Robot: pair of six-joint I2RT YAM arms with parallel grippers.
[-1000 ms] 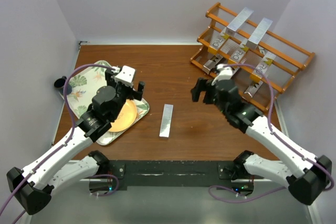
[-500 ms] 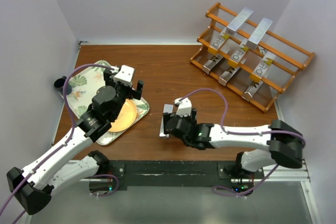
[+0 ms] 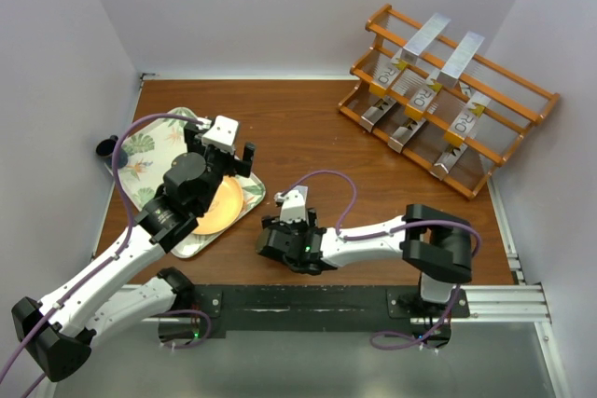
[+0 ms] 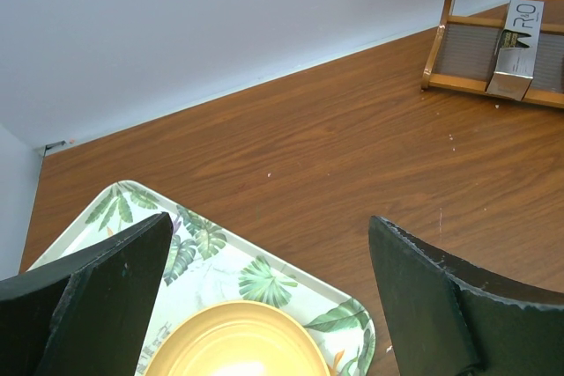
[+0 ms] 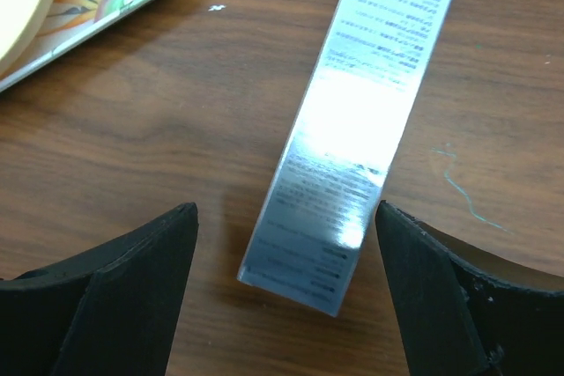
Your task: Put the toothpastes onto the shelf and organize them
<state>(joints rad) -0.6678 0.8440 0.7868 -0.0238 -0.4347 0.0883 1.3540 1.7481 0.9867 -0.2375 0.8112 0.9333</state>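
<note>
**Item: loose toothpaste carton** (image 5: pixel 361 121). Silver, fine dark print on top. It lies flat on the brown wooden surface (image 3: pixel 308 128), near the middle and toward the near edge. In the right wrist view its long axis runs from lower left to upper right, and its near end stops between the fingers. In the top view it is mostly hidden under the right arm, with its far end showing.

**Right end effector** (image 5: pixel 286 210). Low over the carton, jaws apart and straddling its near end. There is a clear gap of wood on the left finger's (image 5: pixel 115 288) side. The other finger (image 5: pixel 441 297) is just beside the carton's edge, and I cannot tell whether it touches. Nothing is gripped.

**Shelf** (image 3: pixel 508 109). Orange-brown slanted rack at the far right corner of the surface, well apart from the loose carton.
- Holds several more toothpastes (image 3: pixel 424 36), silver with yellow bands.
- Each lies down the slope with its long axis across the rails.
- Two sit on the upper tier, and the rest are lower down, side by side.

**Leaf-patterned tray** (image 3: pixel 149 151). On the left side of the surface. Holds one orange-yellow plate (image 3: pixel 219 207) at its near right corner.

**Left end effector** (image 4: pixel 269 297). Hovers over the tray and plate, jaws spread wide, nothing between them.
</note>
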